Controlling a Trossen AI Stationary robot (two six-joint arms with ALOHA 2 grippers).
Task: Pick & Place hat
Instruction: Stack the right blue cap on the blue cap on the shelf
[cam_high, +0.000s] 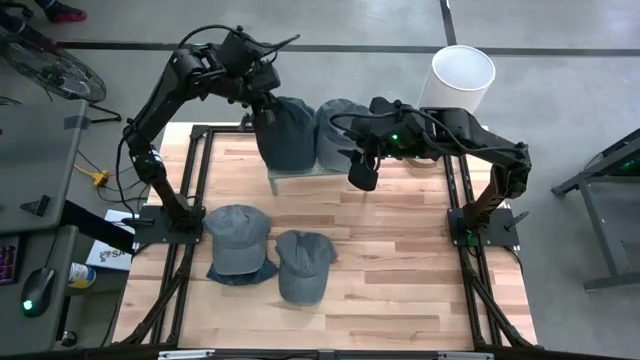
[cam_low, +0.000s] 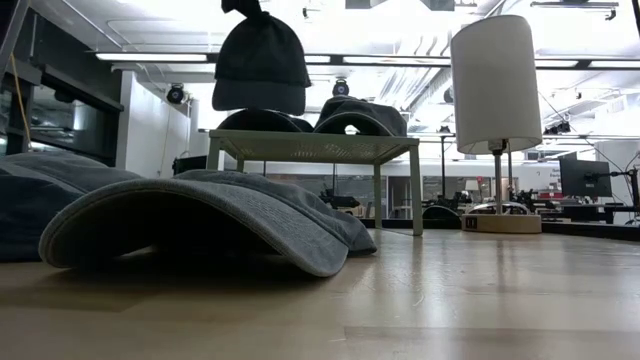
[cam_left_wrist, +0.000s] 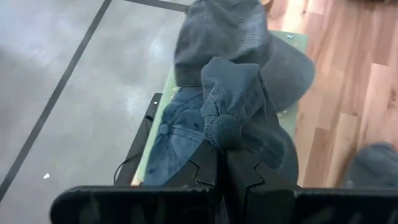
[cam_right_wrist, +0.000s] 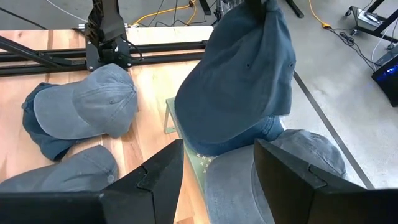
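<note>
A small pale-green stand (cam_low: 315, 148) sits at the table's far middle, and two blue caps (cam_low: 360, 114) (cam_low: 262, 121) rest on it, crowns up. Above the left one hangs a third blue hat (cam_high: 283, 135) (cam_low: 262, 60), with my left gripper (cam_high: 262, 92) (cam_left_wrist: 224, 171) shut on it. My right gripper (cam_high: 362, 172) (cam_right_wrist: 217, 177) hovers open beside the stand's right part, at the hanging hat's (cam_right_wrist: 239, 81) height, with nothing between its fingers. More caps (cam_high: 237, 238) (cam_high: 303, 265) lie flat on the near left of the table. My left gripper pinches a bunched-up fold of the hat's crown (cam_left_wrist: 222, 127) between its two shut fingers, coming from above and slanting down. The hat hangs below the fingers with its opening down, just over the cap on the stand; whether they touch I cannot tell.
A white cylindrical lamp (cam_high: 463, 75) stands on the table's far right part. Black frame rails (cam_high: 200, 180) run along the table's left and right sides. Bare wood (cam_high: 400, 260) lies at the near right.
</note>
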